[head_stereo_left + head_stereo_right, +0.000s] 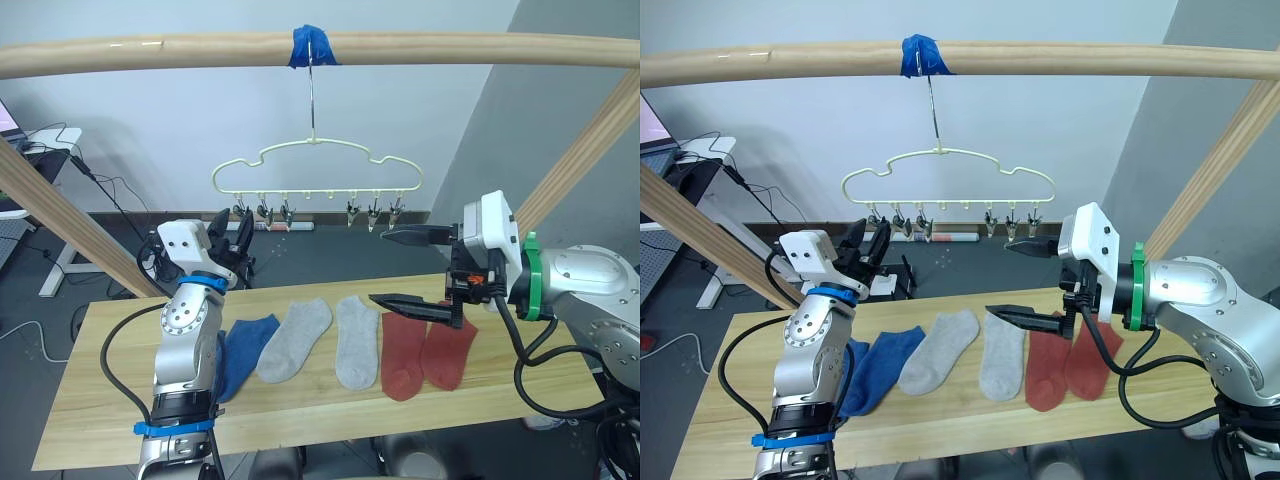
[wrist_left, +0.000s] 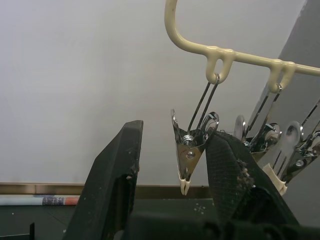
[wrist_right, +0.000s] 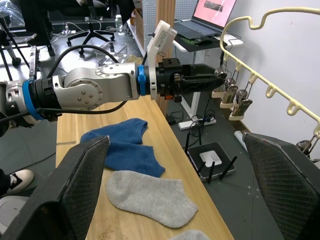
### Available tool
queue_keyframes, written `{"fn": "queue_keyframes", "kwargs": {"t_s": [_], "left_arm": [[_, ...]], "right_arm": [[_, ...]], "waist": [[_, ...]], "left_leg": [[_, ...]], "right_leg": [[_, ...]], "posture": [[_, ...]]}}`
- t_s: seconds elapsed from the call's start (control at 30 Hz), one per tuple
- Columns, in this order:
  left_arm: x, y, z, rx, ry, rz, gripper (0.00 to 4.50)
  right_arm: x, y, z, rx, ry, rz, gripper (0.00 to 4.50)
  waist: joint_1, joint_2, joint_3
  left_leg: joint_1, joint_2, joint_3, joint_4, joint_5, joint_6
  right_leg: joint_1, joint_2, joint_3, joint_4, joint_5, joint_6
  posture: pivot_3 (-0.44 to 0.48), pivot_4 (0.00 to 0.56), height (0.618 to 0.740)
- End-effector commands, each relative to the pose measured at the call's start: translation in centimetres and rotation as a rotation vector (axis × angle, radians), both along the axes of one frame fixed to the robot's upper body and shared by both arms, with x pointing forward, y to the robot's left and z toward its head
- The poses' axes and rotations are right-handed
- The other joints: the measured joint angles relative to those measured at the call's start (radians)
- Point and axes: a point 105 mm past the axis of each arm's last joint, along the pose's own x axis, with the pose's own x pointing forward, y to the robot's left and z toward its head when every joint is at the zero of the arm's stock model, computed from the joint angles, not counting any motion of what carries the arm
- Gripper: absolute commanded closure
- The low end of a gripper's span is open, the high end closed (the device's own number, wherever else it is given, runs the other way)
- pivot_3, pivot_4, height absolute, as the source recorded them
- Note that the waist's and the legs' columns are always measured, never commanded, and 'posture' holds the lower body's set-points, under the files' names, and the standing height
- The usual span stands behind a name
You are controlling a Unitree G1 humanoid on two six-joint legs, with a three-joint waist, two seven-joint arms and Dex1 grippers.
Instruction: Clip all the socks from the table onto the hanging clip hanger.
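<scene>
While all socks lie unclipped, work near to far:
Table [image 1: 330, 420]: socks [image 1: 297, 340] in a row, two blue, two grey, two red.
Right gripper [image 1: 405, 268]: wide open, empty, above the red pair; drop squarely.
Left gripper [image 1: 230, 232]: open, straddling the hanger's end clip [image 2: 192, 150]; squeeze gently.
Clip hanger [image 1: 315, 165]: hangs beyond.
Hidden: second blue sock partly behind your left arm.
</scene>
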Motion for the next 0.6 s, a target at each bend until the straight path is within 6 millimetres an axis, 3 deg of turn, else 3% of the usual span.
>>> {"fn": "queue_keyframes", "kwargs": {"t_s": [0.03, 0.6], "left_arm": [[-0.14, -0.42, 2.10, -0.003, -0.076, -0.010, 2.40], [-0.51, -0.76, 2.68, -0.010, -0.094, -0.015, 2.40]], "right_arm": [[-0.39, 0.02, 0.41, 0.007, -0.029, 0.017, 0.00], [-0.13, -0.01, 0.35, 0.003, -0.032, 0.012, 0.00]], "waist": [[0.000, 0.000, 0.001], [0.002, 0.000, 0.002]], "left_leg": [[0.000, 0.000, 0.000, 0.000, 0.000, 0.000], [0.000, 0.000, 0.000, 0.000, 0.000, 0.000]], "right_leg": [[0.000, 0.000, 0.000, 0.000, 0.000, 0.000], [0.000, 0.000, 0.000, 0.000, 0.000, 0.000]], "posture": [[-0.313, 0.214, 0.740], [-0.302, 0.211, 0.740]]}}
